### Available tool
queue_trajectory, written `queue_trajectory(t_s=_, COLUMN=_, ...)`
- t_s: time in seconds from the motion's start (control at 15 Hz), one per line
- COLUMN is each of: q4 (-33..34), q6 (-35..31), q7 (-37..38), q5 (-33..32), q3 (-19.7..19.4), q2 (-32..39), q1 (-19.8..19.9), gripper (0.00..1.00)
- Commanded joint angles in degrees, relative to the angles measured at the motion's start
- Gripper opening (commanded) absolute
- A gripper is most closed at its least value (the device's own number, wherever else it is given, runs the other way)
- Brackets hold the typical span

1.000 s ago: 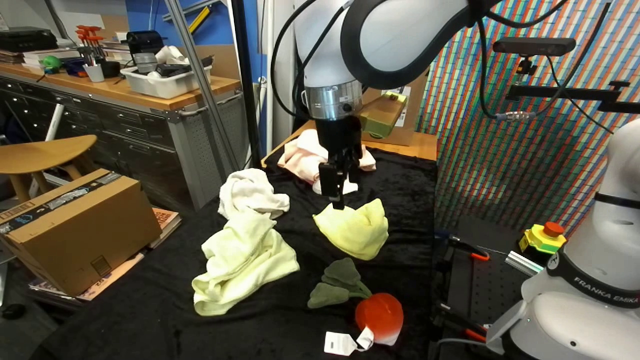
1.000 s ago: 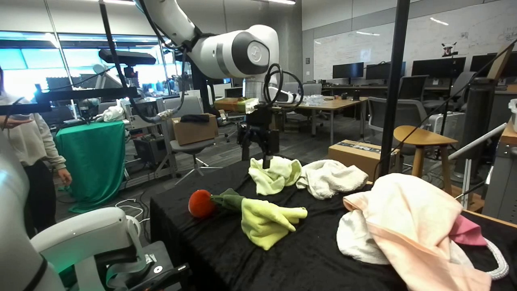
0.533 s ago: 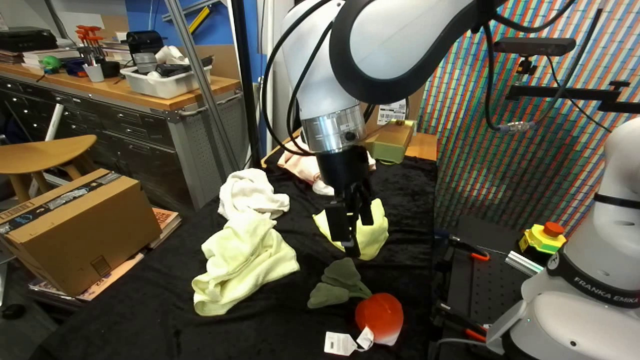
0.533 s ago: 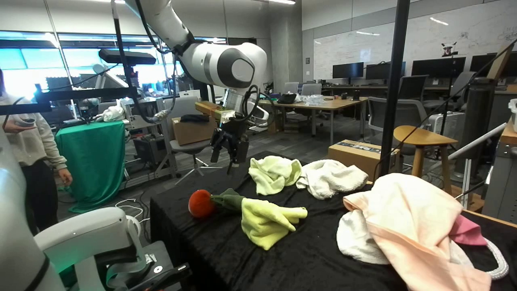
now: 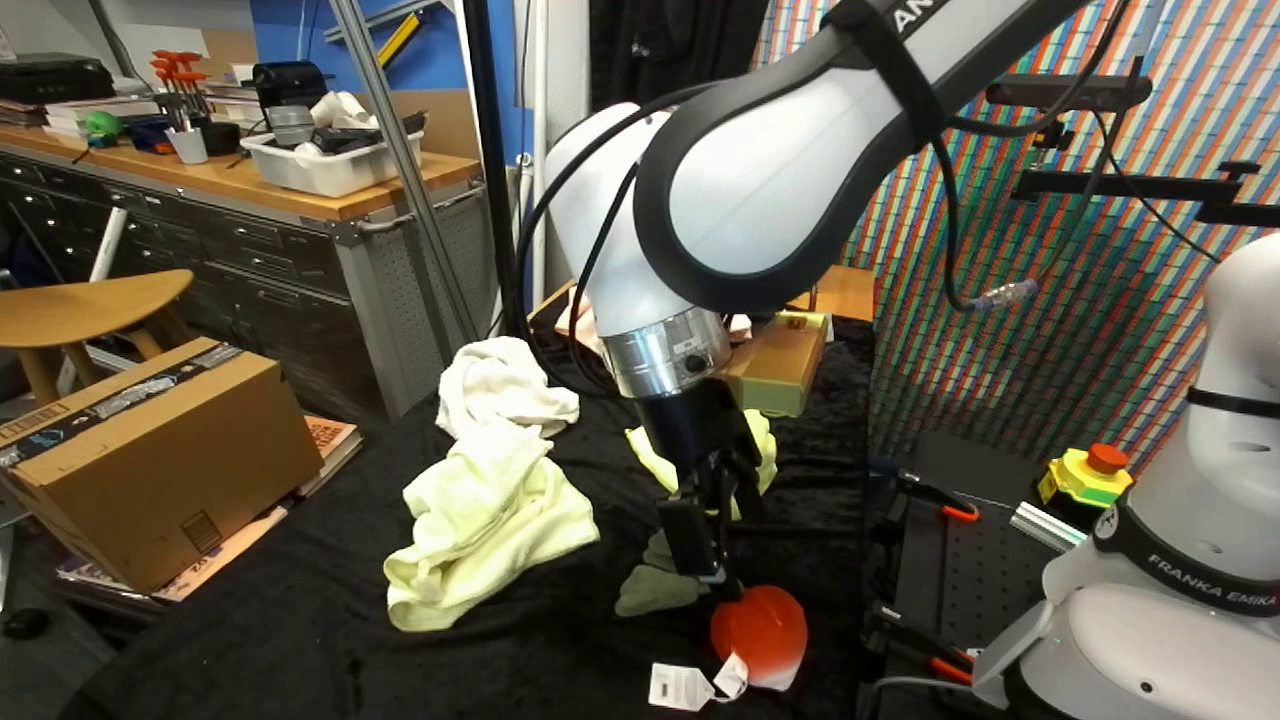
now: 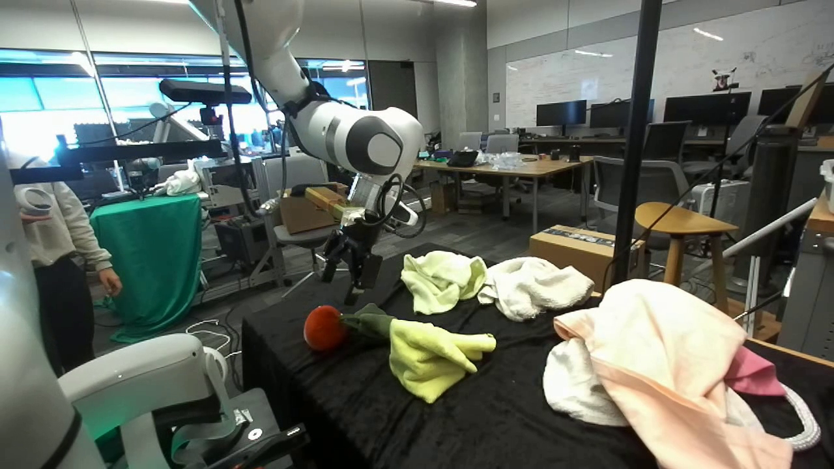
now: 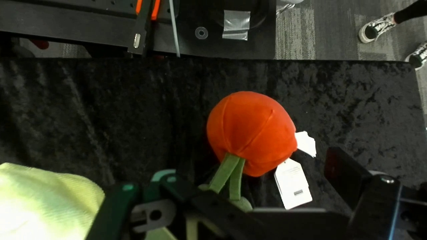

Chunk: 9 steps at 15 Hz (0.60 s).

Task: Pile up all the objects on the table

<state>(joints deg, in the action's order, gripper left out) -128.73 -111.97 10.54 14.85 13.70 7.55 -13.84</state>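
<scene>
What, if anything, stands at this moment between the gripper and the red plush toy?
Nothing visible does. The gripper hangs open, and the wrist view shows the red plush toy uncovered; the yellow cloth lies aside, to the left in that view.

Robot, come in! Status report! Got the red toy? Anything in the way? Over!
Gripper open, empty. Red toy lying on black cloth, not held. Its white tags might get in the way.

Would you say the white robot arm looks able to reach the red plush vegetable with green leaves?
Probably yes: the open black gripper hangs near the red plush vegetable, with nothing visible between them.
</scene>
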Motion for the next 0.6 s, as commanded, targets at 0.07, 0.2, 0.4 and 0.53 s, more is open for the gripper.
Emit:
queue_trajectory(t_s=0.07, q4=-1.57, q6=-3.51, q7=3.13, q5=0.62, q3=0.01, q2=2.1, q1=-0.76, gripper=1.0)
queue_trajectory(t_s=0.2, q4=-2.02, q6=-4.37, q7=3.57, q5=1.09, q3=-0.03, q2=2.96, q1=-0.69, gripper=1.0)
queue_trajectory(t_s=0.4, q4=-2.23, q6=-5.06, q7=4.08, q5=2.2, q3=-0.05, q2=3.87, q1=-0.49, gripper=1.0)
queue_trajectory(t_s=0.53, q4=-2.28, q6=-5.55, q7=3.94, q5=3.55, q3=0.01, q2=4.32, q1=-0.33, gripper=1.0)
